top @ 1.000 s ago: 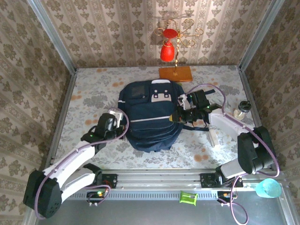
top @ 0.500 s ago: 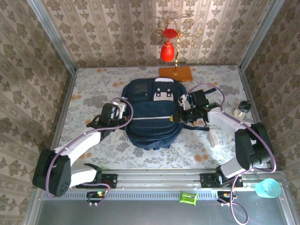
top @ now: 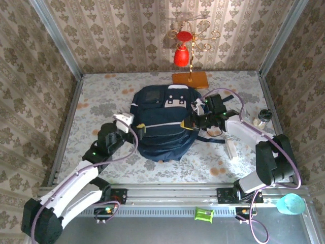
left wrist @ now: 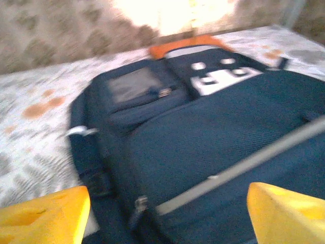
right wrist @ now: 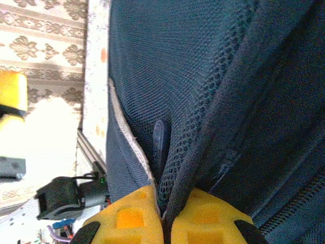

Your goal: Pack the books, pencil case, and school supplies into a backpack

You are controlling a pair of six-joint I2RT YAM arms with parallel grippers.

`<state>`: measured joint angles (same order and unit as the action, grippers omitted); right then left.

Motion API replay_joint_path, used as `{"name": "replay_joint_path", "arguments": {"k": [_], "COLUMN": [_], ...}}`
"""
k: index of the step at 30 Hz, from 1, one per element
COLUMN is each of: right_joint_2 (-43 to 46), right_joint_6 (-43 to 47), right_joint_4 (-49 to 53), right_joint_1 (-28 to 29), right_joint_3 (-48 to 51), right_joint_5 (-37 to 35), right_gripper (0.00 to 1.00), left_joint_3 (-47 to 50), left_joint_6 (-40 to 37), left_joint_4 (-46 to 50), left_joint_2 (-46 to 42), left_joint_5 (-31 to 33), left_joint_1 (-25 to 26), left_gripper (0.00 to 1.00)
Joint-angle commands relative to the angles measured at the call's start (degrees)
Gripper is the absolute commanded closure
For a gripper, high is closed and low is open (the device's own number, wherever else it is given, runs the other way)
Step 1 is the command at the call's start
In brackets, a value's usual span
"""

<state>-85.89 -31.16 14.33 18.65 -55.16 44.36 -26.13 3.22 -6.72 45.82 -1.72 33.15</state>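
Backpack (top: 162, 133): lying flat in the middle of the table (top: 96, 109), front face up, patched top end toward the far wall, just short of the orange slab (top: 190, 79) with its gold stem.
Zip line (left wrist: 238, 165): pale, running across the front face; looks drawn shut from the left wrist view, though blurred.
Contents: hidden by the fabric; cannot tell what is inside.
Done so far: judged to be most of the packing, going by the full, rounded body of the bag.
Left to do: probably only settling or closing the bag; a guess, not a thing seen.
Odd piece: small green thing (top: 204, 214) on the metal ledge in front of the arm bases, off the table; cannot tell whether it is one of the supplies.
Left pincer (left wrist: 165, 213): yellow fingers (left wrist: 43, 216) spread wide, gripping nothing, poised just off the bag's left edge with the front face ahead.
Right pincer (right wrist: 165, 216): closed tight, pads pinching a dark strap and mesh fabric on the bag's right side.
Risk: possible tug on the bag from the right-hand pinch if that arm shifts.
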Motion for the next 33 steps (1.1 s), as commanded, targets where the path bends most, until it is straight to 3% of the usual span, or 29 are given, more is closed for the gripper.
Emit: {"name": "replay_joint_path", "arguments": {"k": [1,7,12,16,22,28,31,33], "right_joint_2": [1.11,0.75,0.89,0.91,0.37,-0.7,-1.36,-1.85], "right_joint_6": [-2.02,-1.87,-1.29,-0.37,1.14,2.2,2.42,2.41], "right_joint_4": [-4.7,-3.35,-2.85,-2.07,-0.66,0.68,0.96,0.87], "right_joint_1": [0.58,0.53,0.55,0.51,0.44,0.52,0.53,0.57], "right_joint_3": [-4.16,-5.59,-5.33,-5.04,-4.98,-5.75,-6.23,-6.58], "right_joint_5": [5.85,5.61,5.17,4.8,3.78,2.49,2.14,2.14], "right_gripper": [1.0,1.0,1.0,1.0,1.0,1.0,0.97,0.9], "left_joint_3": [-0.94,-6.83,-11.84,-14.46,-15.2,-16.27,-16.56,-17.1], "left_joint_6": [-14.38,-31.96,-36.49,-36.92,-32.43,-30.84,-29.94,-29.65], "left_joint_4": [-6.66,-4.98,-2.51,-0.74,-1.2,1.08,1.62,2.36], "left_joint_2": [3.6,14.83,22.94,26.21,26.41,26.45,26.79,27.1], "left_joint_5": [-5.43,-10.16,-9.89,-7.82,-14.65,-21.99,-22.08,-20.59], "left_joint_1": [4.02,9.79,10.01,8.92,5.27,3.63,2.48,2.26], "left_gripper": [0.17,0.12,0.13,0.27,0.57,0.66,0.89,0.96]}}
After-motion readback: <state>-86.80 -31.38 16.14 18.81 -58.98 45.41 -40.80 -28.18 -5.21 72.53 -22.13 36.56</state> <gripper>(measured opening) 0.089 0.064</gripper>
